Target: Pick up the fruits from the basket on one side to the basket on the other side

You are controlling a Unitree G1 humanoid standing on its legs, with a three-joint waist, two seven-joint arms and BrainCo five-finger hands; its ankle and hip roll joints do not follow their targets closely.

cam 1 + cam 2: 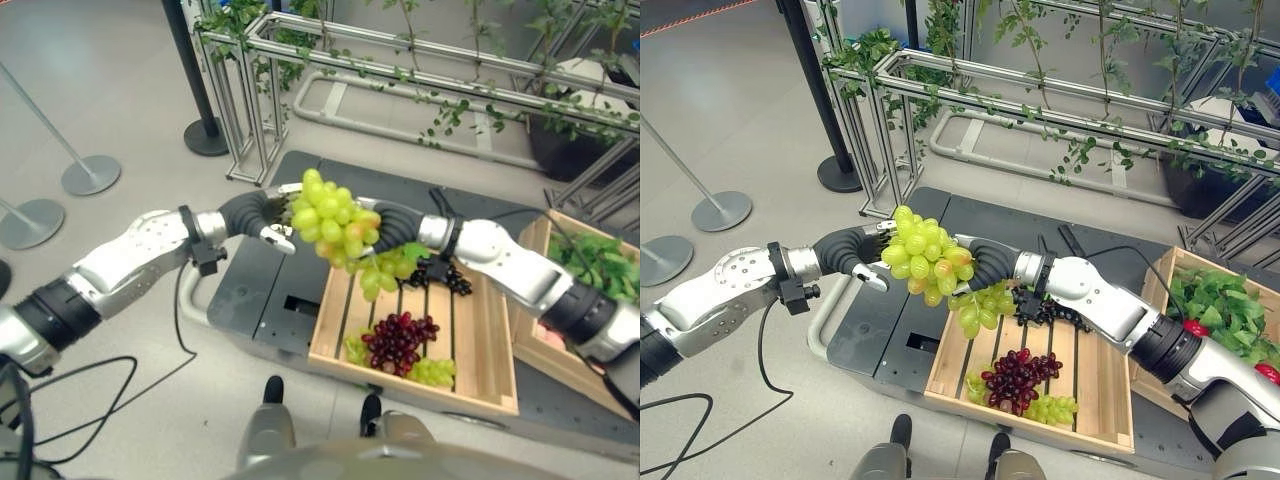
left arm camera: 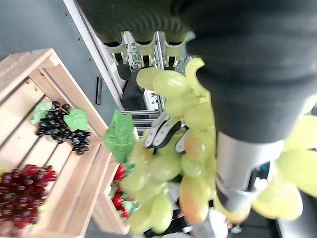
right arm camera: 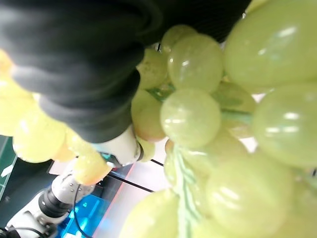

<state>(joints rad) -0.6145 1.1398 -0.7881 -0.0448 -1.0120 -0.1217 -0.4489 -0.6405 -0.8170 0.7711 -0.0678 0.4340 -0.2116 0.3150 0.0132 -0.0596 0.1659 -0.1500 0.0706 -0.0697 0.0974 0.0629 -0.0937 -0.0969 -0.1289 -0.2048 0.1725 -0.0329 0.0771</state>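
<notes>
Handover in progress: the bunch of pale green grapes (image 1: 927, 254) hangs between left hand (image 1: 855, 251) and right hand (image 1: 985, 265), above the slatted wooden crate's (image 1: 1105, 385) rear-left corner. Fingers of the right hand are buried in the bunch and grip it; the left hand is open beside it. Next, the right hand likely must release.

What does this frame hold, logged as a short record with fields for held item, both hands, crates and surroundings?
held item: large bunch of green grapes, raised between both hands above the slatted wooden crate's left edge
left hand: at the bunch's left side, fingers spread
right hand: against its right side, fingers hidden
slatted wooden crate: dark red grape bunch, black grape bunch, smaller green grapes
second wooden crate: to the right, leafy greens
surroundings: aluminium frame with vines
</notes>
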